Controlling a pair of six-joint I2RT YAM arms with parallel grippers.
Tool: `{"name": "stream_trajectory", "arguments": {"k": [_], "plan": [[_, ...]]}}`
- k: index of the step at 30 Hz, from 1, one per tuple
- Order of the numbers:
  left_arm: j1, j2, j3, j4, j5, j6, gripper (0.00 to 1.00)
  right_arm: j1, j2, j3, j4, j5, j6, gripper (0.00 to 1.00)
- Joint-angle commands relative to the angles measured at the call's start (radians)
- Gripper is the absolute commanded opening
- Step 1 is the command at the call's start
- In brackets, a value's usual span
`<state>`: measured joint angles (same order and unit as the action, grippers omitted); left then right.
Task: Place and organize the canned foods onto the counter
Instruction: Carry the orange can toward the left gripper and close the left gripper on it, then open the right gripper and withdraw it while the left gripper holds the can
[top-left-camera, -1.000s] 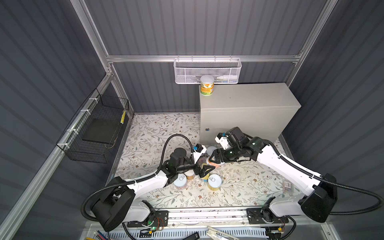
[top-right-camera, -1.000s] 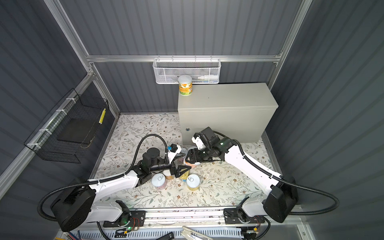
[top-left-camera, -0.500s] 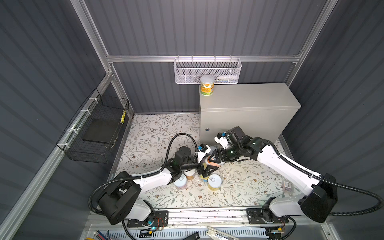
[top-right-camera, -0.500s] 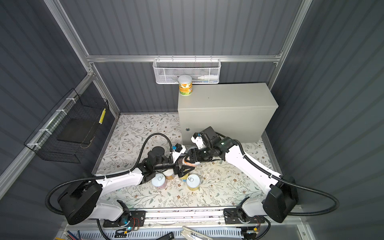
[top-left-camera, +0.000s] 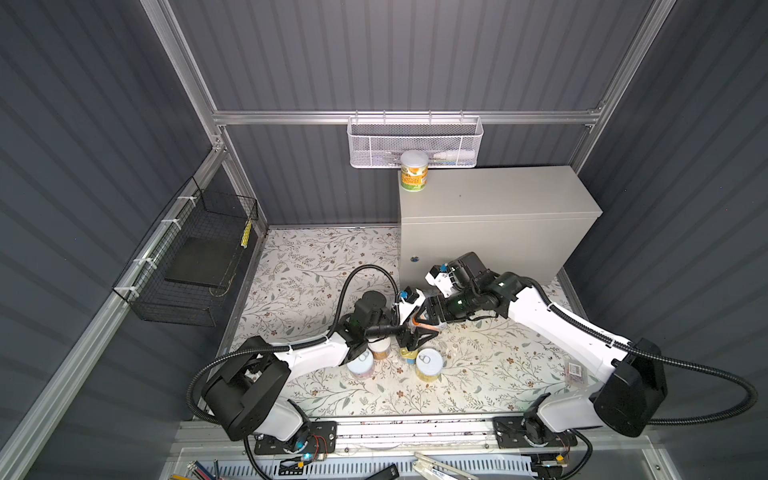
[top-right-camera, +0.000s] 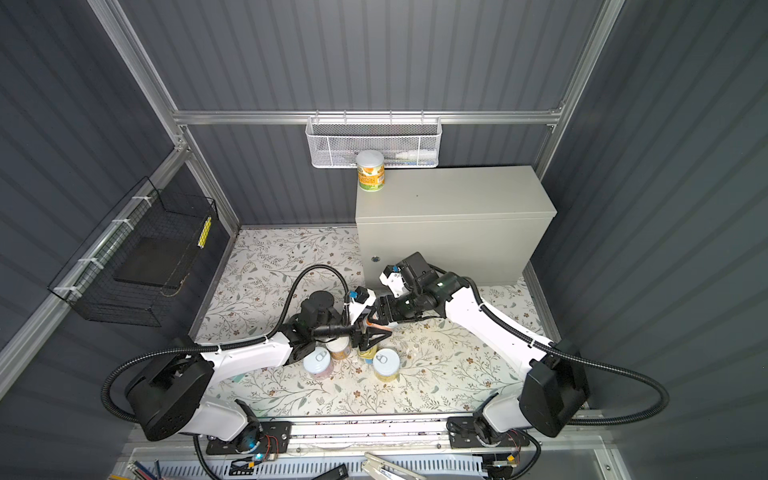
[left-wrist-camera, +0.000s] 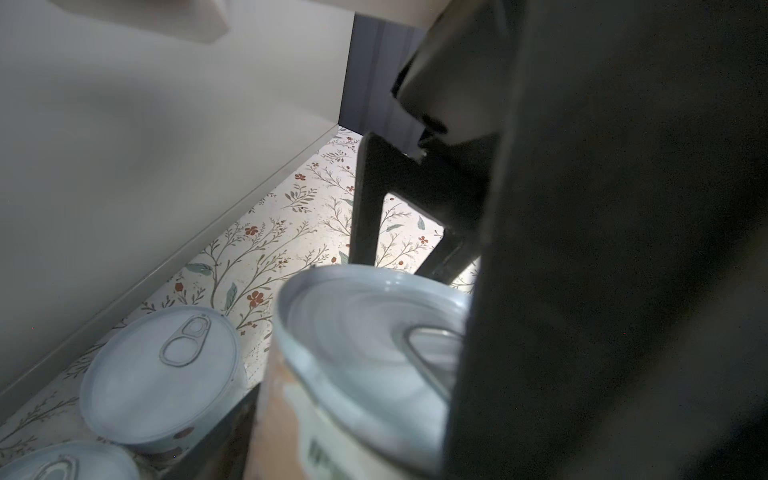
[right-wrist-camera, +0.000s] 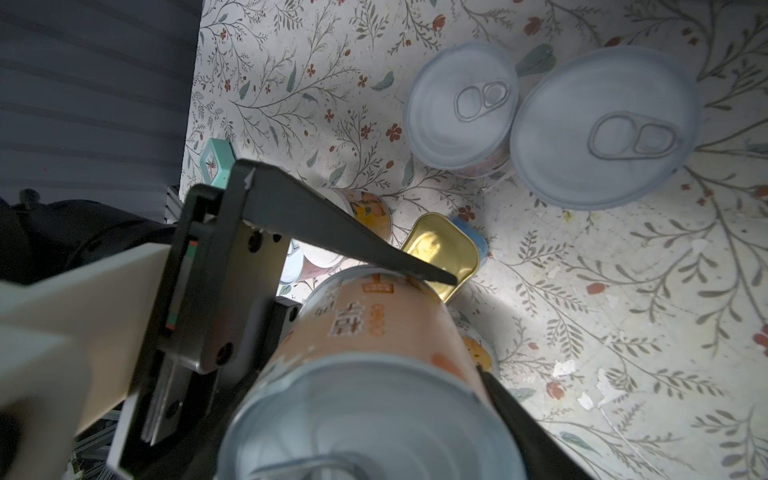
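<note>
An orange can (top-left-camera: 417, 322) (right-wrist-camera: 374, 332) hangs roughly upright above the floral floor, in front of the counter (top-left-camera: 498, 195). My right gripper (top-left-camera: 424, 320) (right-wrist-camera: 370, 415) is shut on it. My left gripper (top-left-camera: 412, 337) (left-wrist-camera: 353, 415) meets it from the other side, and its fingers (right-wrist-camera: 353, 232) are closing around the same can (left-wrist-camera: 361, 353). Under them several cans stand on the floor: a pink-labelled one (top-left-camera: 360, 364), an orange-labelled one (top-left-camera: 380, 349) and a yellow one (top-left-camera: 428, 363). A flat gold-topped tin (right-wrist-camera: 440, 249) lies among them. One white-lidded can (top-left-camera: 414, 170) stands on the counter's back left corner.
A white mesh basket (top-left-camera: 415, 141) hangs on the back wall above the counter. A black wire basket (top-left-camera: 195, 257) hangs on the left wall. A small packet (top-left-camera: 575, 370) lies on the floor at the right. A teal object (right-wrist-camera: 216, 160) lies near the left arm.
My left gripper has moved right to the can held by my right gripper, and its jaws are closing in on it. The right gripper has kept its grip and barely shifted.
</note>
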<state>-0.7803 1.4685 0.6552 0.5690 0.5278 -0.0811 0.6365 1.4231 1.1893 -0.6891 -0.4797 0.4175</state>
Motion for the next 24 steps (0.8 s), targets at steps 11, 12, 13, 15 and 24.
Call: {"name": "stream_trajectory", "arguments": {"k": [11, 12, 13, 15, 24], "plan": [[0.005, 0.001, 0.015, 0.159, -0.076, -0.076, 0.66, 0.002, -0.016, -0.026, 0.030, -0.095, 0.011, 0.71], [0.004, 0.001, 0.018, 0.157, -0.075, -0.080, 0.65, 0.000, -0.021, -0.032, 0.039, -0.092, 0.015, 0.74], [0.004, 0.001, 0.019, 0.156, -0.076, -0.084, 0.65, -0.002, -0.028, -0.039, 0.047, -0.090, 0.020, 0.76], [0.004, -0.001, 0.018, 0.155, -0.086, -0.094, 0.64, -0.009, -0.042, -0.054, 0.065, -0.088, 0.034, 0.82], [0.004, -0.034, 0.039, 0.106, -0.099, -0.099, 0.62, -0.016, -0.064, -0.085, 0.065, -0.043, 0.045, 0.88]]}}
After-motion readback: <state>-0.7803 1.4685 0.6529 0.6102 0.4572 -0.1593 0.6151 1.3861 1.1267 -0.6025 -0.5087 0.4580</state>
